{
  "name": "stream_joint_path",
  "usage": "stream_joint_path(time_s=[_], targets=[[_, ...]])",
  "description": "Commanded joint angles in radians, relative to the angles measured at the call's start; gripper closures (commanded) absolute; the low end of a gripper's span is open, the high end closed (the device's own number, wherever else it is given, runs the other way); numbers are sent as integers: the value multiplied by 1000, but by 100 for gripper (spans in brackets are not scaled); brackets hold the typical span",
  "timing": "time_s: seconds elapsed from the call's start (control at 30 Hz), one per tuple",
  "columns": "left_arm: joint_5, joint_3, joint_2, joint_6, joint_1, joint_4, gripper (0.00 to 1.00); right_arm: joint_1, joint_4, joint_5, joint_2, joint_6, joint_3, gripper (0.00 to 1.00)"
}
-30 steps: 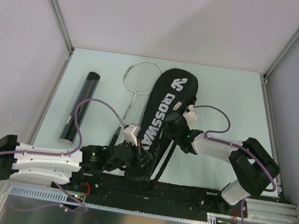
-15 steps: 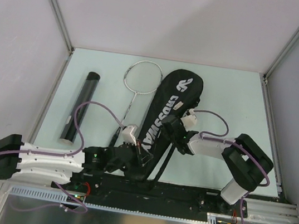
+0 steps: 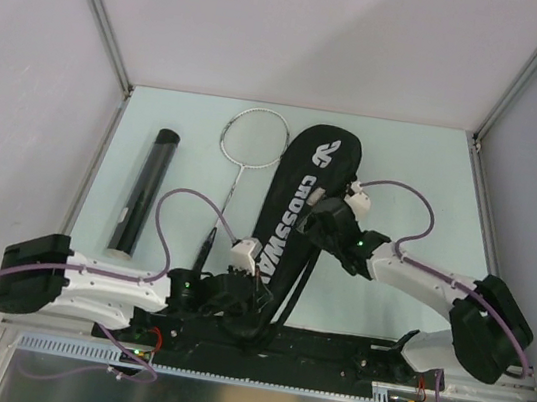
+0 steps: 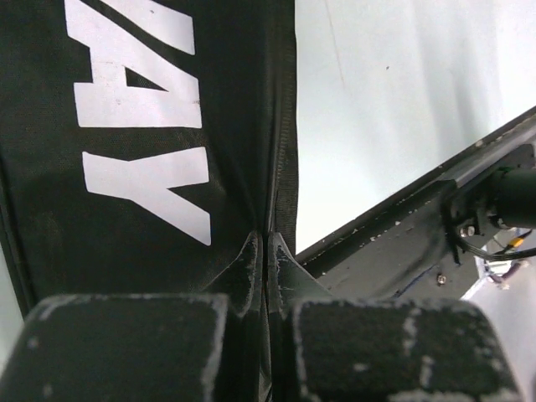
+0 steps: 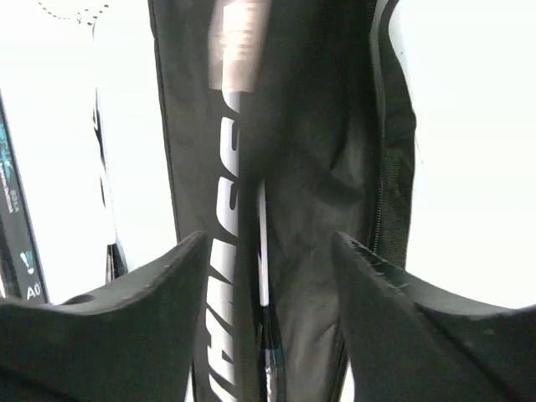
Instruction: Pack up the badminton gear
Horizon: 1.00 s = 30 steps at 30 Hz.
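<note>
Now that the right tool (image 5: 268,247) has spread its jaws over the racket bag (image 3: 302,181), apparently releasing it, the left tool (image 4: 266,255) stays pinched on the bag's near edge; one racket (image 3: 255,138) still lies outside on the worktop (image 3: 403,181).

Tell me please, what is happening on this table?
Two robot arms are packing badminton gear. The left claw is shut on the edge of the black CROSSWAY racket bag at its near end. The right claw hangs open above the bag's middle. One racket and a black tube lie left of it.
</note>
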Motion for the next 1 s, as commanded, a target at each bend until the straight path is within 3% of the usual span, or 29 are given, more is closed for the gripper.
stream_joint_path(time_s=[0.0,0.23,0.5,0.77,0.83,0.97], targets=[[17,70,59,42,-8,17,100,-58,-44,-101,-58,-188,16,30],[48,87,101,54,-9,17,100,-183,93,-278,7,-281,2,22],[58,107,109,56,-8,10,100,-257,75,-338,70,-295,4,26],[61,151,154,71,-7,14,100,-258,151,-424,143,-241,3,38],[65,157,158,74,-8,21,100,-260,183,-442,171,-220,3,44],[80,153,166,75,2,61,100,-265,218,-442,199,-197,3,68]])
